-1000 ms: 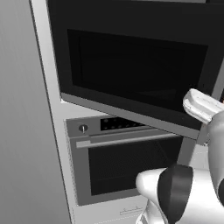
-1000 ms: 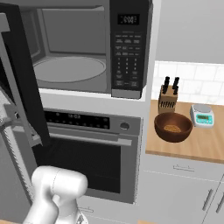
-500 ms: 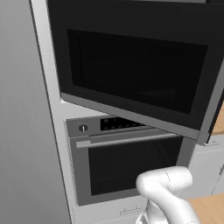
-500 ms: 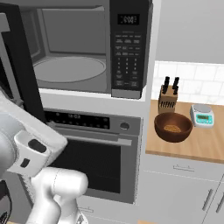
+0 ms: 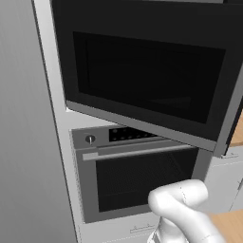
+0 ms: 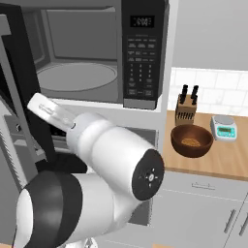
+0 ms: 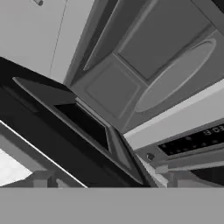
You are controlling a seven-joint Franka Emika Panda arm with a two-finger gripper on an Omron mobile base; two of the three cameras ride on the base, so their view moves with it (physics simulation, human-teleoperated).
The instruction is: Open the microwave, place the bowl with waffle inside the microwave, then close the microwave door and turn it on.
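Standing wide open, the microwave door (image 5: 147, 80) fills the upper half of the left base view, its dark window facing the camera and its grey vertical handle (image 5: 231, 114) at the right edge. In the right base view the microwave (image 6: 97, 53) sits at upper left with its cavity exposed and a round turntable (image 6: 77, 76) on its floor; the keypad panel (image 6: 141, 53) carries a small display and rows of buttons, their writing too small to read. At centre right of that view the brown bowl with waffle (image 6: 192, 141) rests on the wooden worktop (image 6: 232, 162), near a knife block (image 6: 186, 107) and a small scale (image 6: 224, 128). Below the microwave is the grey oven (image 5: 137, 175). The gripper's jaws are spread and released, grasping nothing.
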